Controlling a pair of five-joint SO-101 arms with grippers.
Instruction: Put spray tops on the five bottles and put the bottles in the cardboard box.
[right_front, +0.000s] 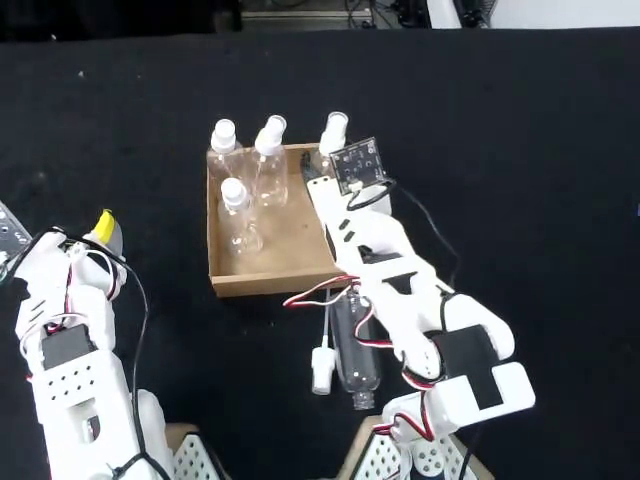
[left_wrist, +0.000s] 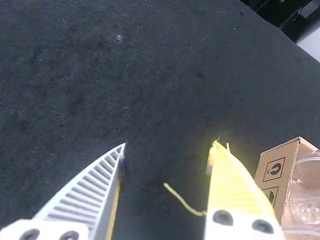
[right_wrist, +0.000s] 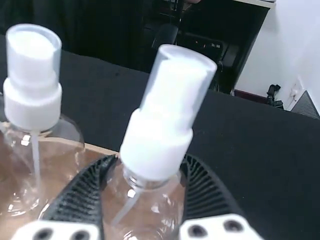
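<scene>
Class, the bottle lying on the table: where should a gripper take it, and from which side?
The bottle: around mid-body, from above, jaws spanning its width. It lies flat and is round, so only its two long sides offer opposing faces.

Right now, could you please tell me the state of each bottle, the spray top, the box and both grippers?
three boxed bottles: upright, capped.
fourth bottle: capped, gripped.
fifth bottle: lying on table, uncapped.
loose spray top: lying beside fifth bottle.
cardboard box: open, holding three bottles.
left gripper: open, empty.
right gripper: shut on fourth bottle.
</scene>
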